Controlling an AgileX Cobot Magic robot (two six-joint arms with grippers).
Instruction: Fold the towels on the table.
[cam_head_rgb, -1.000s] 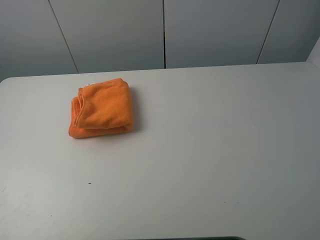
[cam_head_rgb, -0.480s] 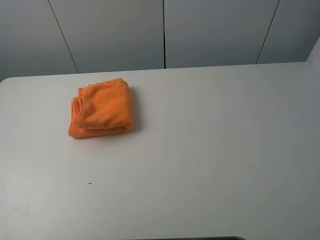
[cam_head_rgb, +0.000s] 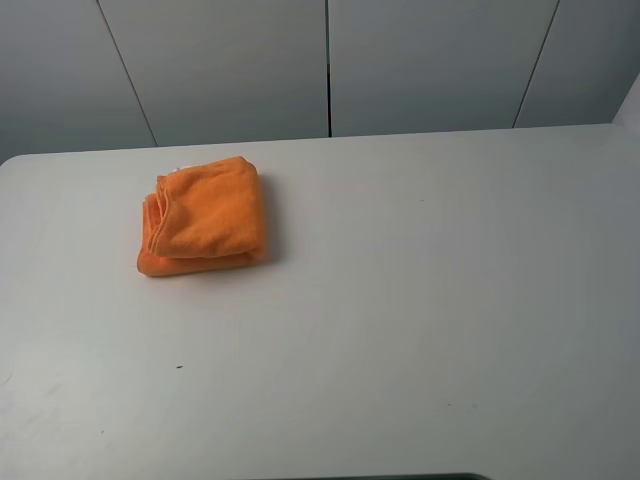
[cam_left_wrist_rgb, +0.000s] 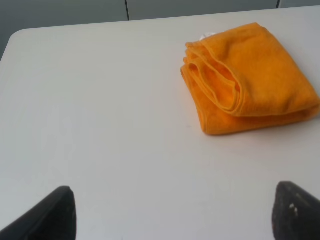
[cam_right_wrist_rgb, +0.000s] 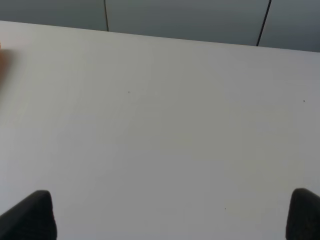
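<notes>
The orange towel (cam_head_rgb: 204, 216) lies folded into a small thick rectangle on the white table (cam_head_rgb: 400, 300), at the far left. A sliver of its white label shows at its far edge. In the left wrist view the towel (cam_left_wrist_rgb: 250, 77) lies well ahead of my left gripper (cam_left_wrist_rgb: 175, 212), which is open and empty with its dark fingertips (cam_left_wrist_rgb: 52, 215) wide apart above bare table. My right gripper (cam_right_wrist_rgb: 170, 215) is open and empty over bare table (cam_right_wrist_rgb: 160, 125). Neither gripper shows in the exterior high view.
A grey panelled wall (cam_head_rgb: 330, 60) stands behind the table's far edge. A rounded table corner (cam_left_wrist_rgb: 15, 37) shows in the left wrist view. A few tiny dark specks (cam_head_rgb: 179, 366) dot the tabletop.
</notes>
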